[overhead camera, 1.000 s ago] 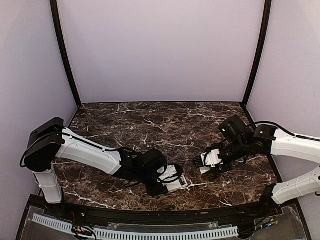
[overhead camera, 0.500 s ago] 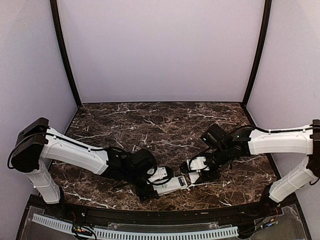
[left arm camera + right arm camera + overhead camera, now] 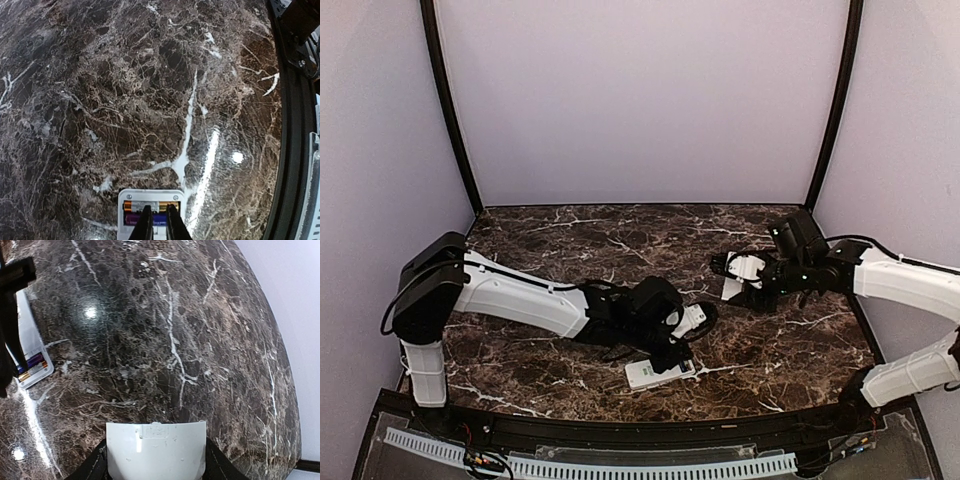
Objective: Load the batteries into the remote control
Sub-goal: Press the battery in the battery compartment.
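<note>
The two arms start at the near edge of the table; a black rim runs along that edge.

The left arm stretches low across the table, from the left side toward the middle. Its pincer points down over the remote; the two thin black fingers are almost together with only a thin gap, and they hold nothing.

The remote lies flat on the table close to the near edge, a bit right of the middle. Its battery slot is open and faces up. Two batteries lie in it side by side; one is gold and one is purple-blue. The finger tips are right over them; I cannot tell if they touch.

The right arm comes in from the right side, farther back, with a bend in it. Its pincer is clamped on a small white cover, one finger on each side; it holds the cover up off the table, well apart from the remote.

The table is dark brown stone with white veins, and lights shine on it. Black posts stand at the back corners; the walls are plain pale purple.
</note>
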You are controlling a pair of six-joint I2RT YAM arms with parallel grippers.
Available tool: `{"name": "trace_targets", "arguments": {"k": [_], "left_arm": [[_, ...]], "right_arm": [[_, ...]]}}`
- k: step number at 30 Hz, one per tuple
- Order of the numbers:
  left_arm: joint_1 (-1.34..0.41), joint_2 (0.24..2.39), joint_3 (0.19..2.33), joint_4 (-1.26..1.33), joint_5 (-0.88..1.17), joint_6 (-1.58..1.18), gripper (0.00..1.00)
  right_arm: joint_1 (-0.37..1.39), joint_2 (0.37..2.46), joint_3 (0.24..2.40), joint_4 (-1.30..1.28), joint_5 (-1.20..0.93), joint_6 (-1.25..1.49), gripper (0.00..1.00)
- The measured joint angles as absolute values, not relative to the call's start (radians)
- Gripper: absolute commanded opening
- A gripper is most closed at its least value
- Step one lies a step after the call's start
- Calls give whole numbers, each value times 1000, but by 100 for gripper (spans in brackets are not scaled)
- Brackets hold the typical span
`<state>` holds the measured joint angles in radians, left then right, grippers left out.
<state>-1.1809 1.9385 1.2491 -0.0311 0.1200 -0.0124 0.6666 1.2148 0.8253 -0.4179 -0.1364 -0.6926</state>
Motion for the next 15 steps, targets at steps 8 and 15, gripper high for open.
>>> {"name": "trace_targets", "arguments": {"k": [8,15], "left_arm": [[-1180,2037,1310,-70,120,-11,0],[-1180,2037,1311,-95,136,-16,0]], "right_arm": [[645,1188,826,-395,-94,-657,29],[645,1178,825,-389,-91,-653,29]]}}
